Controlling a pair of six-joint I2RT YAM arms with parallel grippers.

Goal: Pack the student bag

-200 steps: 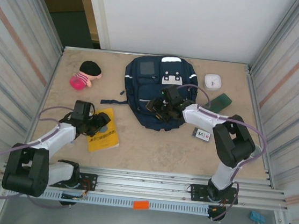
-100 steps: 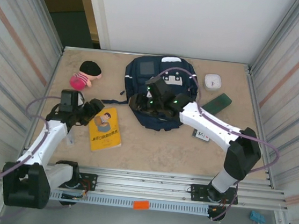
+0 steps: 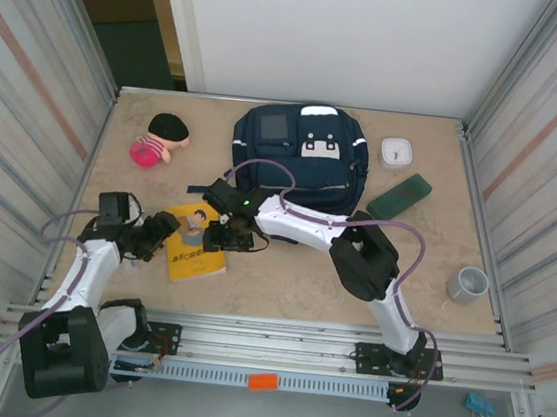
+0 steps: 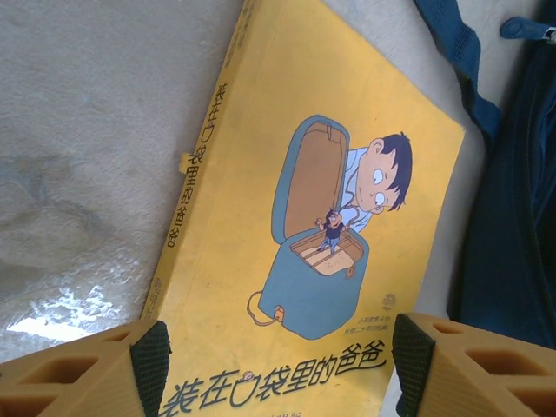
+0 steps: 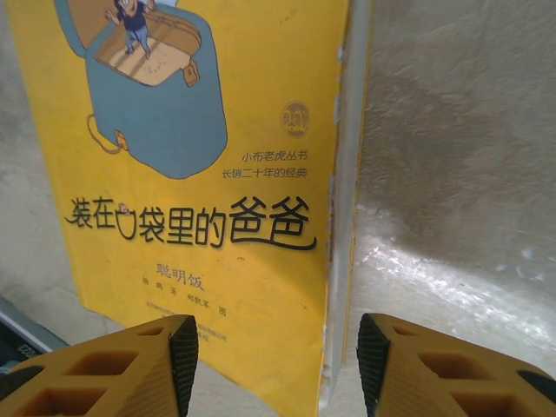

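Observation:
The student bag (image 3: 300, 156), a navy backpack with white stripes, lies flat at the back middle of the table; its dark edge shows in the left wrist view (image 4: 512, 226). A yellow picture book (image 3: 191, 251) lies in front of it to the left. My left gripper (image 3: 163, 234) hangs open at the book's left edge, with the cover (image 4: 321, 217) between and beyond its fingers. My right gripper (image 3: 225, 235) is open at the book's right side, its fingers straddling the page edge of the book (image 5: 200, 174) without touching it.
A pink doll with black hair (image 3: 158, 140) lies at the back left. A white clock (image 3: 397, 152) and a green case (image 3: 399, 196) sit right of the bag. A grey mug (image 3: 468, 285) stands near the right wall. The right arm stretches across the table's middle.
My right arm has swung left from the bag down to the book's right edge. My left gripper has drawn back to the book's left edge.

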